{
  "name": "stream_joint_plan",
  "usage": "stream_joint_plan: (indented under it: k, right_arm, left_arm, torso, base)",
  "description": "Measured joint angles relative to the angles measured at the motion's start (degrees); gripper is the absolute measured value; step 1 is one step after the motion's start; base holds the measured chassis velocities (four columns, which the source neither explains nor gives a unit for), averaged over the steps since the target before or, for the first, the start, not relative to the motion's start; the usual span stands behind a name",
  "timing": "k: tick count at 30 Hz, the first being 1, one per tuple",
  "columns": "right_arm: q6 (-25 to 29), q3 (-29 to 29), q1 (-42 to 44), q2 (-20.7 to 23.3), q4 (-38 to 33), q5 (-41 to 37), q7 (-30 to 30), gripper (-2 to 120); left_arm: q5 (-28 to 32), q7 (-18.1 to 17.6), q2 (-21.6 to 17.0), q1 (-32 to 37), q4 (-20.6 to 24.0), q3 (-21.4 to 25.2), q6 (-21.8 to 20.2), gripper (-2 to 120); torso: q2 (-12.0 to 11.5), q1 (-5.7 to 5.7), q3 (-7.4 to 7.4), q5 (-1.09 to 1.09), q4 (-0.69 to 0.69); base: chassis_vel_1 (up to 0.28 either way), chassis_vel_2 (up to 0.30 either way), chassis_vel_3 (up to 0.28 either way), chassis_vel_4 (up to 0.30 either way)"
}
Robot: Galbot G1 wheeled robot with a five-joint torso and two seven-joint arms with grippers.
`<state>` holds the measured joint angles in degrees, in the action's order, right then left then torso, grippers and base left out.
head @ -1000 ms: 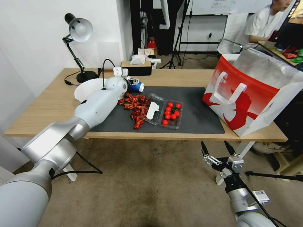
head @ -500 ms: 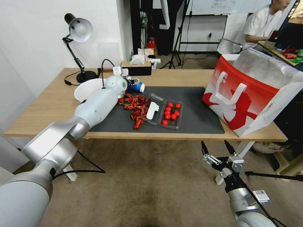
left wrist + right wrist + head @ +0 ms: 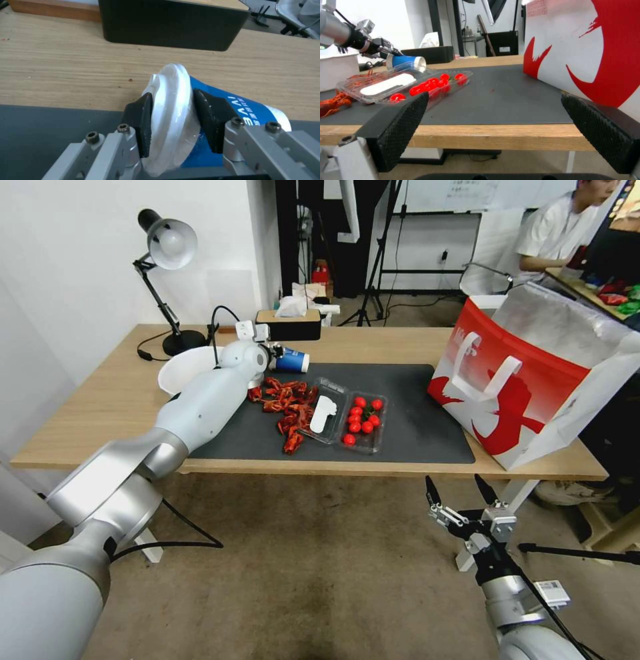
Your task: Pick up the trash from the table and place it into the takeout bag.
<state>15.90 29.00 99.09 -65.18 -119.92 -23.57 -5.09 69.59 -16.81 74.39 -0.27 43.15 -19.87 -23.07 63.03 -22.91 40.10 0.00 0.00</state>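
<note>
One blue-and-white paper cup (image 3: 292, 361) lies on its side, resting on the far edge of the dark grey mat (image 3: 413, 407), its white rim pinched between the two black pads of the left gripper (image 3: 171, 117), whose jaws are clamped on the cup's crumpled rim. The left arm reaches across the table (image 3: 107, 407) from the near left. Just behind the cup stands one black tissue box (image 3: 289, 324) near the table's far edge. On the mat, in front of the cup, lies one heap of red crayfish shells (image 3: 285, 403), and beside it one clear plastic clamshell tray (image 3: 341, 415), opened flat, with eight small red tomatoes in one half and a white label on the other. One white bowl (image 3: 180, 367) sits left of the shells, partly hidden by the arm, and one black desk lamp (image 3: 167, 253) stands at the far left corner. A broad stretch of bare mat lies open between the tray and the one red-and-white takeout bag (image 3: 533, 380), which stands at the table's right end, mouth open and foil lining showing. The right gripper (image 3: 460, 497) hangs in front of the table's front edge, near the bag's corner, its jaws wide apart and holding nothing.
</note>
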Motion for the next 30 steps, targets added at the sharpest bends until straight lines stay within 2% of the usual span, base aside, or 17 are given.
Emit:
stream_joint_plan:
  k: [6,10,11,17,19,20,22,23,26,27,28,29,30]
  right_arm:
    - [0.0,0.0,-0.1,0.0,0.1,0.0,0.0,100]
    - [0.0,-0.1,-0.2,0.0,0.2,0.0,0.0,100]
    - [0.0,-0.3,-0.4,0.0,0.2,0.0,0.0,100]
    - [0.0,-0.6,-0.3,0.0,0.0,0.0,0.0,100]
    - [0.0,-0.5,-0.2,0.0,-0.1,0.0,0.0,100]
    - [0.0,-0.5,-0.2,0.0,-0.1,0.0,0.0,100]
    - [0.0,-0.3,0.1,0.0,-0.3,0.0,0.0,100]
    - [0.0,-0.3,0.1,0.0,-0.3,0.0,0.0,100]
    - [0.0,-0.2,0.3,-0.1,-0.7,0.1,0.0,100]
    - [0.0,-0.2,0.3,-0.1,-0.7,0.1,0.0,100]
    - [0.0,-0.2,0.4,-0.3,-0.9,0.1,0.0,100]
    - [0.0,-0.2,0.4,-0.3,-0.9,0.1,0.0,100]
    - [0.0,-0.2,0.4,-0.4,-1.0,0.2,0.0,100]
  left_arm:
    - [0.6,0.7,-0.2,0.1,1.8,0.9,1.3,28]
    - [1.5,1.4,-0.5,-0.5,4.3,1.3,2.8,27]
    - [2.3,1.4,-0.4,-1.4,6.5,2.1,4.0,27]
    - [2.7,2.3,-0.5,-2.8,9.4,2.6,6.8,27]
    - [2.8,5.8,-0.7,-3.6,11.1,2.7,10.3,27]
    - [2.8,5.8,-0.7,-3.6,11.1,2.7,10.3,27]
    - [3.9,11.7,-1.3,-4.6,14.1,2.4,14.0,27]
    - [3.9,11.7,-1.3,-4.6,14.1,2.4,14.0,27]
    - [8.4,17.4,-1.9,-6.4,20.4,-0.1,16.7,27]
    - [8.4,17.4,-1.9,-6.4,20.4,-0.1,16.7,27]
    - [9.5,19.1,-1.8,-7.5,23.2,-1.6,17.2,27]
    - [9.5,19.1,-1.8,-7.5,23.2,-1.6,17.2,27]
    - [9.9,19.2,-1.4,-8.4,25.2,-3.0,17.4,27]
  torso:
    - [0.0,-0.03,0.04,-0.04,-0.02]
    - [0.0,-0.04,0.04,-0.01,-0.03]
    - [0.0,-0.02,0.02,0.0,-0.02]
    - [0.0,-0.03,0.02,0.0,0.0]
    - [0.0,-0.02,0.02,0.0,0.0]
    - [0.0,-0.02,0.02,0.0,0.0]
    - [0.0,-0.02,0.01,0.0,0.01]
    - [0.0,-0.02,0.01,0.0,0.01]
    - [0.0,-0.01,0.01,0.0,0.01]
    - [0.0,-0.01,0.01,0.0,0.01]
    - [0.0,-0.01,0.0,0.01,0.01]
    - [0.0,-0.01,0.0,0.01,0.01]
    - [0.0,-0.01,0.0,0.01,0.0]
  base:
    - [0.0,0.0,0.0,0.0]
    - [0.0,0.0,0.0,0.0]
    - [0.0,0.0,0.0,0.0]
    - [0.0,0.0,0.0,0.0]
    - [0.0,0.0,0.0,0.0]
    - [0.0,0.0,0.0,0.0]
    - [0.0,0.0,0.0,0.0]
    - [0.0,0.0,0.0,0.0]
    - [0.0,0.0,0.0,0.0]
    - [0.0,0.0,0.0,0.0]
    - [0.0,0.0,0.0,0.0]
    - [0.0,0.0,0.0,0.0]
    - [0.0,0.0,0.0,0.0]
